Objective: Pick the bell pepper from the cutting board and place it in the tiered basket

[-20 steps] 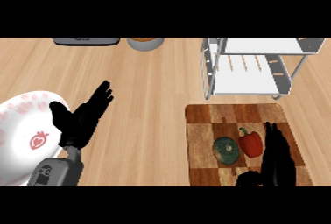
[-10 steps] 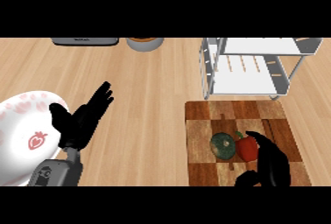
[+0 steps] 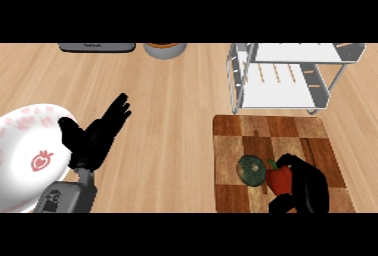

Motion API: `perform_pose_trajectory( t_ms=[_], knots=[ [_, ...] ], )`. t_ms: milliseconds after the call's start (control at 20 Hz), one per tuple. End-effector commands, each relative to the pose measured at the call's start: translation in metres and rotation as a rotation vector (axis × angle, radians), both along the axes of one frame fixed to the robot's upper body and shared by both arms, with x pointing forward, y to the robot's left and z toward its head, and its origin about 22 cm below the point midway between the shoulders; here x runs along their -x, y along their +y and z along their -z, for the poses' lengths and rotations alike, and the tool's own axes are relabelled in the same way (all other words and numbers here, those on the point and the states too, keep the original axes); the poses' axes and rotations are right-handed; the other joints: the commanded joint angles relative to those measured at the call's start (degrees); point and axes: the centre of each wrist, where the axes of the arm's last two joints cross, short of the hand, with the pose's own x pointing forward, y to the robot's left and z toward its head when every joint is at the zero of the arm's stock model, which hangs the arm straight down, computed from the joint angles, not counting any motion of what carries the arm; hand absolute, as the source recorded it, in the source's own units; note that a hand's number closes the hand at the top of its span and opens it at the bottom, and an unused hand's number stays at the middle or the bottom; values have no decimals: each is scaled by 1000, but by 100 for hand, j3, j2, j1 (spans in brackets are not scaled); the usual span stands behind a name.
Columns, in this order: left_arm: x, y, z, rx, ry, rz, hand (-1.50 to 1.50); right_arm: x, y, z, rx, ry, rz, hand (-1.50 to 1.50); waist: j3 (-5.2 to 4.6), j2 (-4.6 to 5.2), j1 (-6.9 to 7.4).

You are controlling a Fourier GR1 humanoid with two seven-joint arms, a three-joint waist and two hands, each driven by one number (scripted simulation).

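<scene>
A red bell pepper lies on the brown chequered cutting board at the lower right. My right hand is curled round the pepper's right side and hides part of it. A dark green round vegetable lies just left of the pepper, touching or nearly touching it. The tiered basket, white shelves in a metal frame, stands beyond the board at the upper right. My left hand rests open at the left, fingers up, beside the plate.
A white plate with a red strawberry print sits at the left edge. At the back edge stand a dark grey flat device and an orange-rimmed bowl. Bare wooden counter lies between plate and board.
My right hand has closed in on the bell pepper from the right and curled round it. The green vegetable has shifted a little to the left and the board slightly back; the left hand and the other objects stay where they were.
</scene>
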Motion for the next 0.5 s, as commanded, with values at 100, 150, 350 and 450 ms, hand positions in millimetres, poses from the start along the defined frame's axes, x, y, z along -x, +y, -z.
perform_pose_trajectory(
  t_ms=[100,150,350,450],
  knots=[
    [0,6,4,-7,1,-5,0,-7,-68,-8,47,105,9,150,153,93,52],
    [-2,-7,5,0,-7,-1,0,-22,-93,-32,45,156,33,150,151,100,55],
    [9,-11,-9,-2,0,-13,0,-23,-140,-46,-6,241,12,150,156,82,94],
    [6,-11,4,3,8,-17,0,-25,-160,-58,-5,213,-8,150,155,91,58]
  ],
)
